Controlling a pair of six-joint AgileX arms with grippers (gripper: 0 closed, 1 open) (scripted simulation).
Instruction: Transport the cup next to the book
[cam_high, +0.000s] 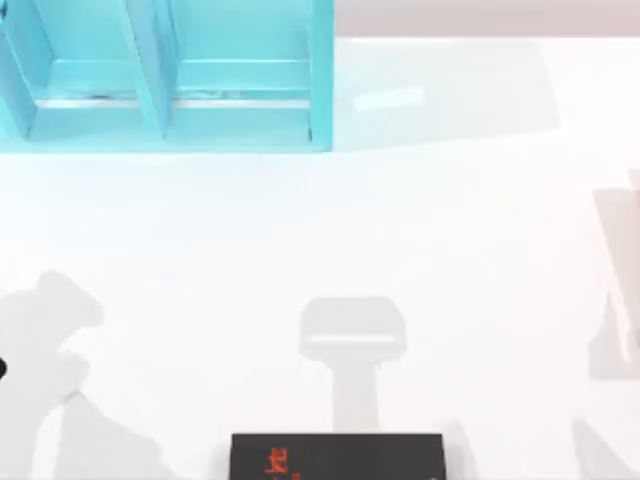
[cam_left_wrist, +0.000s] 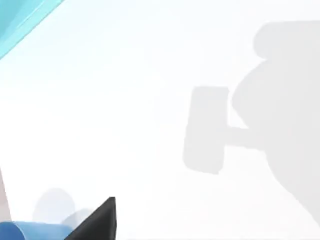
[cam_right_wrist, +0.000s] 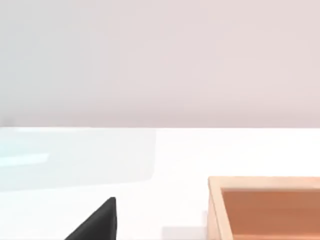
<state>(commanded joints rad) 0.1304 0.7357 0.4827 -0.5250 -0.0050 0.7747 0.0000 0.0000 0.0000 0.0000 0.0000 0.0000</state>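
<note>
While the white table (cam_high: 300, 240) is being viewed from above, the black book (cam_high: 337, 457) with red lettering is being shown at its near edge, about midway across, cut off by the frame. A large turquoise shelf unit (cam_high: 165, 75) is being seen at the far left. In the left wrist view, a light-blue cup (cam_left_wrist: 30, 232) is being glimpsed right beside a dark fingertip (cam_left_wrist: 97, 222) of the left gripper; whether it is being held, or how far the fingers are parted, cannot be told. In the right wrist view, one dark fingertip (cam_right_wrist: 97, 222) is being seen above the table, near a wooden box (cam_right_wrist: 265, 207); its opening cannot be told either.
</note>
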